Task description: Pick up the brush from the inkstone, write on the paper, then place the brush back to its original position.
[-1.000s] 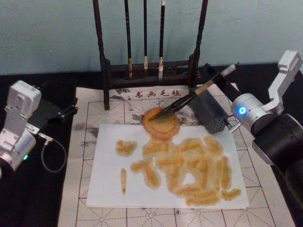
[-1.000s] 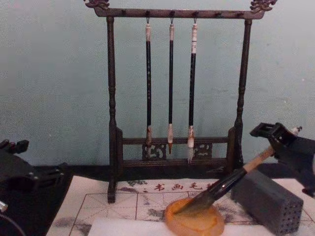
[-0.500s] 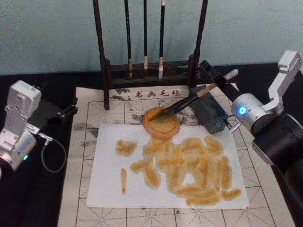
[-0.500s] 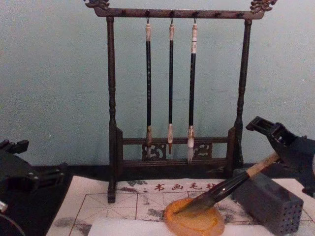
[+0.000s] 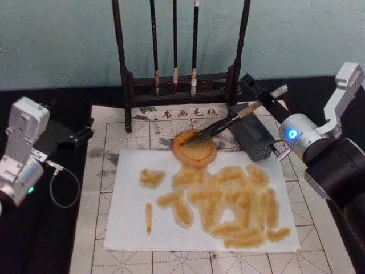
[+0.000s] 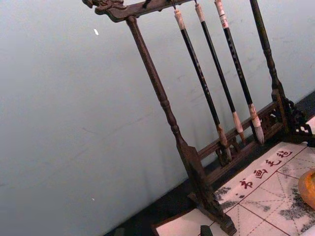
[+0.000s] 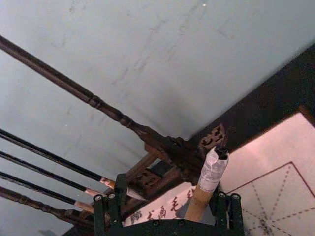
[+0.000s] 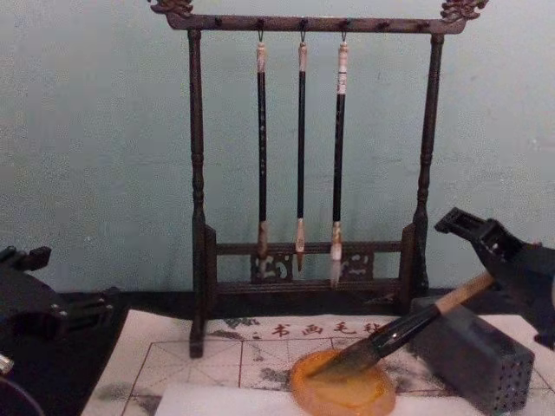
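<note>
Both arms low; right gripper (image 5: pixel 263 100) at brush (image 5: pixel 228 122).

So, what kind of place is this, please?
It looks like a calligraphy practice desk, perhaps in a lab. A wooden rack hangs three thin brushes, a grid mat with red characters covers the table, and the right gripper rests the brush on the inkstone.
</note>
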